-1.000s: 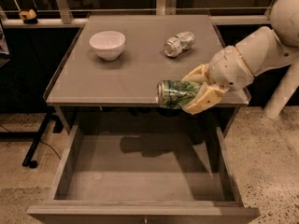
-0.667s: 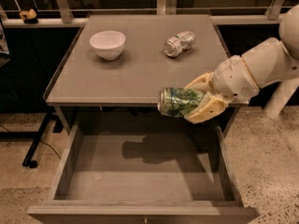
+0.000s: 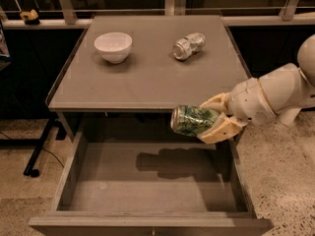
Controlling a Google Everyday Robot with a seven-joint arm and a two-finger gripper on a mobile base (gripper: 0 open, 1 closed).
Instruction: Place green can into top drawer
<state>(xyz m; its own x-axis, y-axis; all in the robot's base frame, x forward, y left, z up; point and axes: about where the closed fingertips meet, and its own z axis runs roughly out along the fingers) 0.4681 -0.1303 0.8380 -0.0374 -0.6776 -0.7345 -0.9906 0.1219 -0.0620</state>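
Observation:
The green can [image 3: 191, 120], mottled green and white with a silver end facing left, lies on its side between the fingers of my gripper [image 3: 215, 118]. The gripper is shut on it and holds it in the air, just in front of the table's front edge and above the back right part of the open top drawer [image 3: 152, 181]. The drawer is pulled out fully; its flat grey-brown bottom is bare and carries the shadow of the can and arm.
On the tabletop [image 3: 152, 77] stand a white bowl [image 3: 113, 46] at the back left and a paler silver-white can [image 3: 188, 45] lying on its side at the back right. A black stand leg [image 3: 37, 154] is on the floor at the left.
My gripper has carried the green can forward and down, off the table's front edge to a spot over the open drawer. The bowl and the pale can have not moved.

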